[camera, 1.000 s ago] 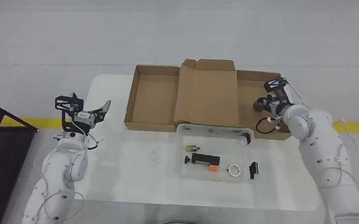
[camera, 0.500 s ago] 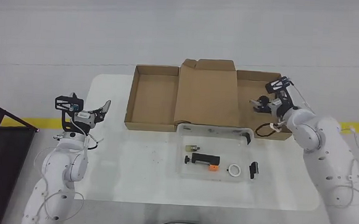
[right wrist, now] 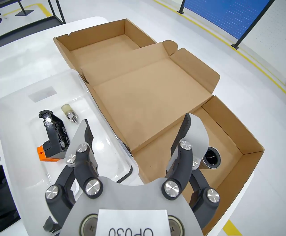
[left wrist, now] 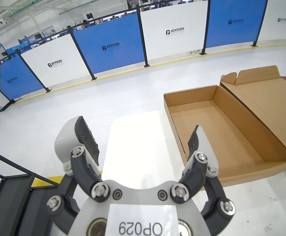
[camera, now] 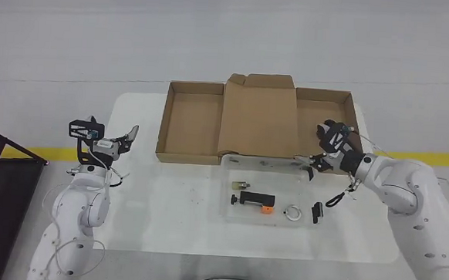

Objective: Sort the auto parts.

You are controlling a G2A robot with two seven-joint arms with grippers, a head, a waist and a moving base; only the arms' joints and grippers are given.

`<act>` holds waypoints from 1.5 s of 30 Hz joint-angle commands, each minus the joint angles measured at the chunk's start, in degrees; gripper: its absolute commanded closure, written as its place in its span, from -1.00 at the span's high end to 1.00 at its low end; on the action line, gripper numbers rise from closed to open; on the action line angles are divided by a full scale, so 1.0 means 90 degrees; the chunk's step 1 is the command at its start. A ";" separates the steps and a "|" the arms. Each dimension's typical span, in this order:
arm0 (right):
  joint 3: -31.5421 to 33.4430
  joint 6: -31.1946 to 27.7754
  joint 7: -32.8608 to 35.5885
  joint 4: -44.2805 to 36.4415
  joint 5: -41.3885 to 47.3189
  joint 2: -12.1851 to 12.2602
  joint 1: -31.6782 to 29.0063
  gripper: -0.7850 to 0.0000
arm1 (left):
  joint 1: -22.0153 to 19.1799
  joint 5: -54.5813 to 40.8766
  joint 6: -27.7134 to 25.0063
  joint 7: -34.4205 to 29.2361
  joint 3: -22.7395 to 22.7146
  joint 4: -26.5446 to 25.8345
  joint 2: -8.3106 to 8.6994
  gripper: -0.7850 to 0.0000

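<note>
Left gripper [left wrist: 143,143], right gripper [right wrist: 136,131]: both released, empty.
Right hovers over box [right wrist: 145,89] / tray [right wrist: 64,73] seam. Metal cylinder [right wrist: 211,159] sits in box's right bay; black connector [right wrist: 53,136] and bolt [right wrist: 69,113] lie in tray. Left at table [left wrist: 131,178] edge.

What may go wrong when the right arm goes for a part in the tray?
The open right gripper hangs over the box wall and the tray rim; descending, a finger might catch either. The metal cylinder stands on its end in the box, so a bump could tip it.
</note>
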 commanded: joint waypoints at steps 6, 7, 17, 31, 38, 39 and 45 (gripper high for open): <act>-0.0478 -0.0441 0.0263 -0.0206 -0.0520 0.0013 0.0000 1.00 | 0.0000 0.0000 0.0000 0.0000 0.0000 0.0000 0.0000 1.00; -0.0563 -0.0542 0.0283 -0.0259 -0.0609 0.0015 -0.0007 1.00 | 0.0000 0.0000 0.0000 0.0000 0.0000 0.0000 0.0000 1.00; -0.1185 -0.1328 0.0583 -0.0612 -0.1569 0.0071 -0.0098 1.00 | 0.0000 0.0000 0.0000 0.0000 0.0000 0.0000 0.0000 1.00; -0.1877 -0.1050 0.0866 -0.0571 -0.1976 0.0053 0.0065 1.00 | 0.0000 0.0000 0.0000 0.0000 0.0000 0.0000 0.0000 1.00; -0.2050 -0.1089 0.0931 -0.0553 -0.1995 0.0067 0.0099 1.00 | 0.0000 0.0000 0.0000 0.0000 0.0000 0.0000 0.0000 1.00; -0.2088 -0.1088 0.0946 -0.0536 -0.1993 0.0065 0.0118 1.00 | 0.0000 0.0000 0.0000 0.0000 0.0000 0.0000 0.0000 1.00; -0.2277 -0.1094 0.0998 -0.0457 -0.1950 0.0061 0.0258 1.00 | 0.0000 0.0000 0.0000 0.0000 0.0000 0.0000 0.0000 1.00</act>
